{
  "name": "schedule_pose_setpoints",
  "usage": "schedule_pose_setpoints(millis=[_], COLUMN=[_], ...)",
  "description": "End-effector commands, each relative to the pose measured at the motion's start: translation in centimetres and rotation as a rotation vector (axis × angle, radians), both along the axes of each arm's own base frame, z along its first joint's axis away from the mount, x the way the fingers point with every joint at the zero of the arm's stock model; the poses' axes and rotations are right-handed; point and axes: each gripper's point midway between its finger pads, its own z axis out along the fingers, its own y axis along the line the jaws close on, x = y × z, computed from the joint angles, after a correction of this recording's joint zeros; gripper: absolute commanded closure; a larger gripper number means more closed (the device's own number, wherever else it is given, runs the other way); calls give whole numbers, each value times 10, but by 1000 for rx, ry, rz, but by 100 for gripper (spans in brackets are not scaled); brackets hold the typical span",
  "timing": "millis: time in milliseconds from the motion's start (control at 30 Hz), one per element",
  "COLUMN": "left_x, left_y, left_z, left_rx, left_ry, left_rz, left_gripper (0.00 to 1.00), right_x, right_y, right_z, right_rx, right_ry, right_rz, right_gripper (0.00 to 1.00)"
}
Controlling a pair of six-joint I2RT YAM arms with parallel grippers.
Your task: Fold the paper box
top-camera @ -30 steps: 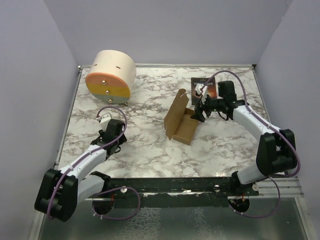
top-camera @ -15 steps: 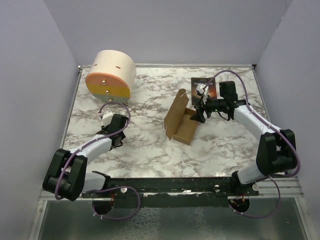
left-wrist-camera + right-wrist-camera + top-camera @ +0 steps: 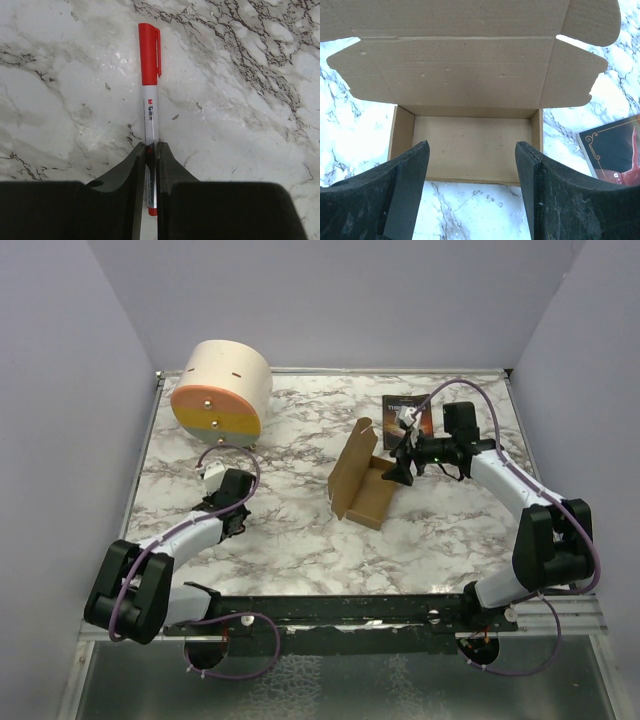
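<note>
Right wrist view: the paper box (image 3: 470, 95) sits at 12 o'clock before the right claw (image 3: 471, 146), which is wide open and empty. The left claw (image 3: 151, 150) pinches a red pen (image 3: 150, 60). Cardboard seems light, stiff; hold its raised edge.

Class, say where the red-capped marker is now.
Left wrist view: the marker lies on the marble table, its tail gripped by the left end effector.

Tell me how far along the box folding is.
Partway. Done: the paper box has a formed tray, walls up. In hand: the right gripper hangs open at its front, holding nothing; the left gripper pinches a red-capped marker on the table. Left: the lid stands open, side tabs unfolded, so closing and tucking remain.
</note>
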Motion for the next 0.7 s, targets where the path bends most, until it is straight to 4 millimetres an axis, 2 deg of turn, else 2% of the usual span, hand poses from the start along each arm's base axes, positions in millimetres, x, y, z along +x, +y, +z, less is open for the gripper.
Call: schedule_pose_setpoints(millis=[0,67,167,300,433,567,667], left_x=[-9,-6,-2,3,0,-10,-25], left_y=[-4,-13,-40,-80,-116,-159,-191], left_z=[0,8,28,77,130,179,205], left_rx=[-44,-90,-213,-358,-438,-522,-568], left_ry=[9,-23,-96,-308,-504,-661,-745], left_rz=[-18,-44,-140,-310,-474,-667,-800], left_gripper=[100,100,100,100,100,100,100], right_x=[-6,-7,-10,-11,-10,-9,-8], right_y=[2,1,1,-3,-9,-13,-16], right_z=[10,13,18,24,28,32,34], right_rx=[57,72,106,149,171,186,195], right_ry=[22,29,49,70,70,69,67], right_rz=[26,29,39,42,32,21,9], right_gripper=[30,30,30,30,30,30,30])
